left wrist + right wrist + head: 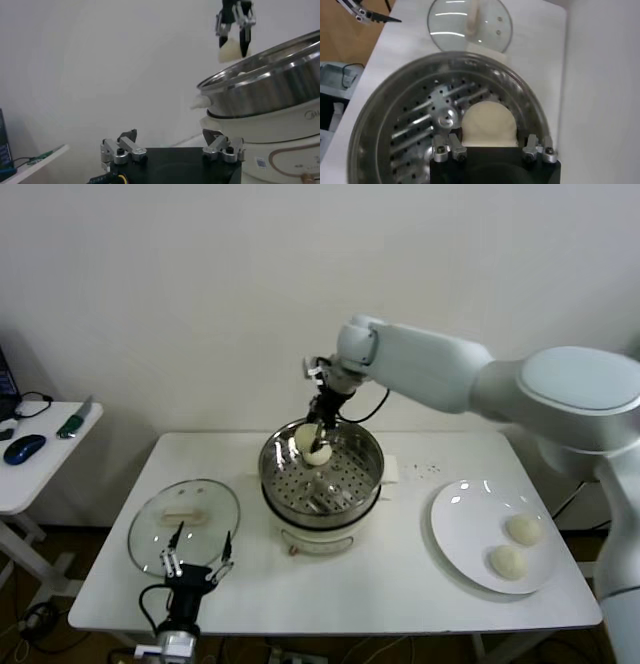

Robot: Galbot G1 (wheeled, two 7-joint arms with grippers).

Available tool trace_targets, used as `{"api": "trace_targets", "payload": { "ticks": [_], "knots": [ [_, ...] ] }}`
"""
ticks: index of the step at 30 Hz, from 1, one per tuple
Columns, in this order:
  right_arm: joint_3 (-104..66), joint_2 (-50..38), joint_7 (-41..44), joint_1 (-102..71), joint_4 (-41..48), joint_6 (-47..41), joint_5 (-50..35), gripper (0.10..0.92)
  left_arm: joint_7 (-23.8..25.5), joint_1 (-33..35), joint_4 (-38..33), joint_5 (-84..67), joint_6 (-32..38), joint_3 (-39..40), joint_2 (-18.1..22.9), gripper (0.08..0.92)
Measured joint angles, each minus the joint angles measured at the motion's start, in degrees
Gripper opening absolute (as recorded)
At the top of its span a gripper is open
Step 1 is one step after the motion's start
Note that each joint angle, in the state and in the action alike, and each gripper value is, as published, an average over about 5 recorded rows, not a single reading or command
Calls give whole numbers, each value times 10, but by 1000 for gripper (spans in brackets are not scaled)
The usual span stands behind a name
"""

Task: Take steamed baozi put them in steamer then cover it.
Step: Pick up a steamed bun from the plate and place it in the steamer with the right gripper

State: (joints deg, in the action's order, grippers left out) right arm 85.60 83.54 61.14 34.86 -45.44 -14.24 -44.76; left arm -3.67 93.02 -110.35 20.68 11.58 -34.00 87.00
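Right gripper (pixel 318 446) fingers pinch one baozi (pixel 317 452) above the steamer (pixel 322 474). Left gripper (pixel 197 556) fingers spread wide, empty, near glass lid (pixel 185 519). Pot lettering unreadable.

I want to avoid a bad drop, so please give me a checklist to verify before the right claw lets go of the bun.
1. Right claw shut on a baozi: ok.
2. Bun above the steamer, inside its rim: ok, seen in the head and right wrist views.
3. Bun low enough to release gently: cannot tell; the left wrist view shows it above the rim.
4. Landing spot free: cannot tell; no view shows the basket floor directly under the held bun.
5. Glass lid off, lying flat on the table: ok.
6. Left claw open, parked by the lid, clear of the steamer: ok.
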Motion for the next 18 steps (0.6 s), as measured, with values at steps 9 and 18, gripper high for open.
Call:
{"api": "trace_targets", "payload": {
  "ticks": [9, 18],
  "knots": [
    [8, 35, 0, -39, 14, 1, 14, 687, 0, -1, 3, 0, 0, -1, -3, 823],
    [12, 45, 2, -53, 18, 2, 29, 687, 0, -2, 3, -1, -1, -2, -5, 823]
  ]
}}
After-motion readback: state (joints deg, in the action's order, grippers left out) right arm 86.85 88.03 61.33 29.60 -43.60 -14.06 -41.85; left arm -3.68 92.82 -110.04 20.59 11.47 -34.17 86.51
